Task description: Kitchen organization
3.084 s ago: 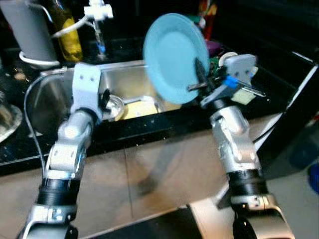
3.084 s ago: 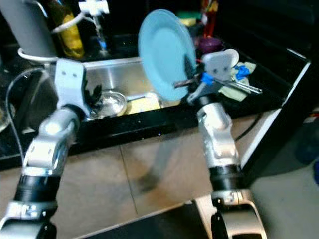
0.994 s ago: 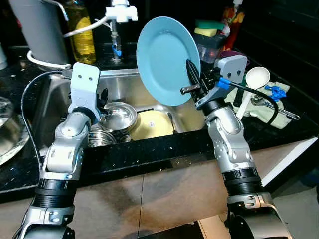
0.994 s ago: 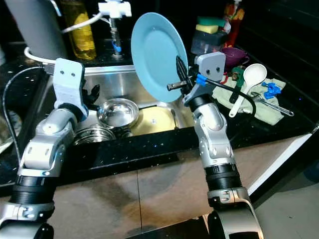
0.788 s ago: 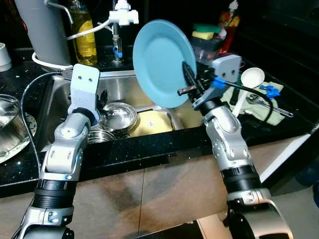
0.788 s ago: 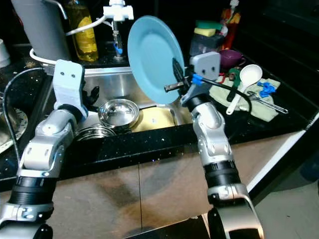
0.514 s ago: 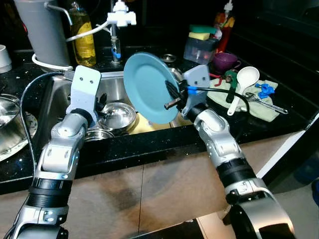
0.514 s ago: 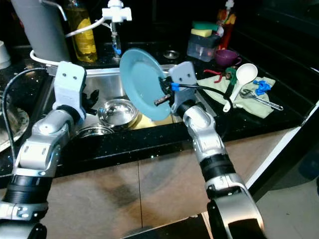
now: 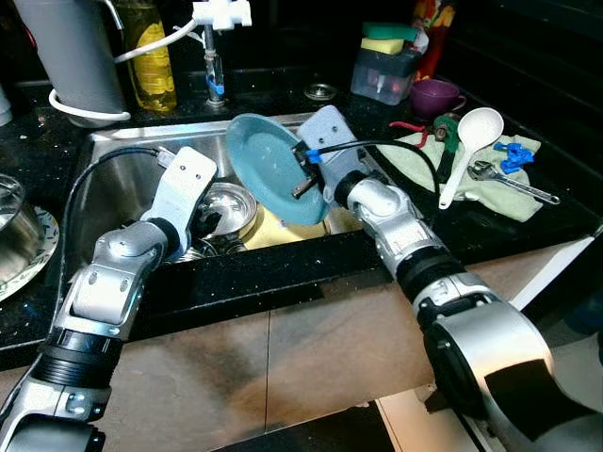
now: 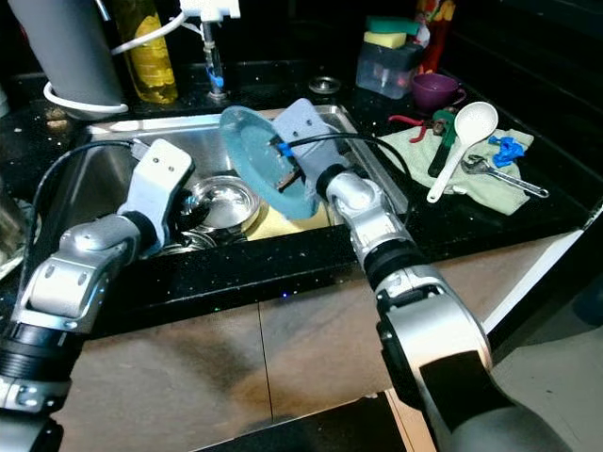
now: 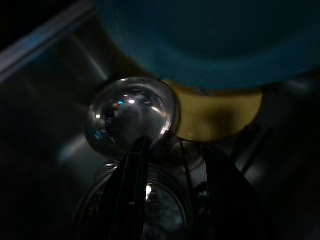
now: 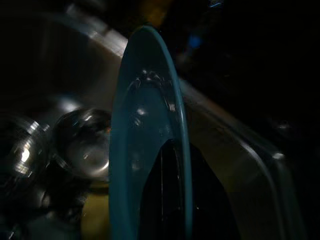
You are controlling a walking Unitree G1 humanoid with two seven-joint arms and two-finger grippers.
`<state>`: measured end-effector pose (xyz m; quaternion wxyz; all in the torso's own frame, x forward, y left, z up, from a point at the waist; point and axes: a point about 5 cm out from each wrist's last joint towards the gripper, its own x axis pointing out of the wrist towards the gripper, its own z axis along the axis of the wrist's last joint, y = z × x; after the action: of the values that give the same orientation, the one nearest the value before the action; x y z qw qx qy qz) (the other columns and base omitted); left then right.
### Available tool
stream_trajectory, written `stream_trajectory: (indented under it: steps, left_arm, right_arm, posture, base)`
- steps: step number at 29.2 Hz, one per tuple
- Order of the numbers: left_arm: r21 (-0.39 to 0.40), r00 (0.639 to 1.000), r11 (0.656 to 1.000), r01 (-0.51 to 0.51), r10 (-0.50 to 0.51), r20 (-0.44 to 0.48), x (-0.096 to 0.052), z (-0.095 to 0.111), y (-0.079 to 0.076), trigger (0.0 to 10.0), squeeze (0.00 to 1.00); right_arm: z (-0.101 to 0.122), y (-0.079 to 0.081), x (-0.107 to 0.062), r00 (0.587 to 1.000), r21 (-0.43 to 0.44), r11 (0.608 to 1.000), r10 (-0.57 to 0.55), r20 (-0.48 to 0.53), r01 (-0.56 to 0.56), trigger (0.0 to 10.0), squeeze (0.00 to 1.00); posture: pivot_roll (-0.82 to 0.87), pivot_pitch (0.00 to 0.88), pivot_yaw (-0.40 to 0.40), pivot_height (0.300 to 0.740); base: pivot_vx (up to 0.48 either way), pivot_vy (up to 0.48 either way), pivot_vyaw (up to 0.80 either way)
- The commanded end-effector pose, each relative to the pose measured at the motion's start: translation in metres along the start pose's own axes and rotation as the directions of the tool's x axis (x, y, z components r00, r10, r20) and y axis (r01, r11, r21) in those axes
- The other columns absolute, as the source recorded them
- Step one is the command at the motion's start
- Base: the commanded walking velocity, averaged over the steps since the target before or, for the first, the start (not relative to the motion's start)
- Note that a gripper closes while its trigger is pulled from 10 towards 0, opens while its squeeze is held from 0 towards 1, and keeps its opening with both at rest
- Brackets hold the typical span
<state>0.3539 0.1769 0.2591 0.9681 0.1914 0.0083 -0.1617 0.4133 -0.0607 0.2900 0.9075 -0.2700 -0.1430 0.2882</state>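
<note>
Left eye view: right gripper (image 9: 303, 179) clamps the blue plate (image 9: 268, 168) by its rim over the sink (image 9: 122, 184); left gripper (image 11: 172, 187) hangs parted above steel bowls (image 11: 131, 116).

**Left pincer hanging over the bowls**

The left pincer (image 11: 172, 192) is hovering with its fingers (image 11: 131, 190) apart above a steel bowl (image 11: 132, 220). Just beyond sits a shiny round bowl (image 11: 131, 116), touching a yellow plate (image 11: 220, 116). A blue plate (image 11: 210, 40) is looming over both, inside the dim sink (image 11: 45, 80).
</note>
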Motion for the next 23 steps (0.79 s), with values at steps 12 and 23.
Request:
stream_trajectory:
  steps: [12,23]
  left_arm:
    - [-0.125,0.995,0.991,0.047,-0.035,0.095,-0.003,0.017,0.004,10.0,0.00]
    - [-0.153,0.993,0.986,0.070,-0.053,0.110,-0.002,0.019,0.001,10.0,0.00]
  right_arm:
    - [-0.007,0.013,0.003,0.976,-0.135,0.974,0.165,-0.140,-0.184,10.0,0.00]
    - [-0.008,0.008,0.002,0.977,-0.129,0.978,0.146,-0.158,-0.167,10.0,0.26]
  posture:
    - [0.03,0.221,-0.038,0.740]
    - [0.01,0.207,-0.036,0.740]
  base:
    - [0.000,0.000,0.00]
    - [0.000,0.000,0.00]
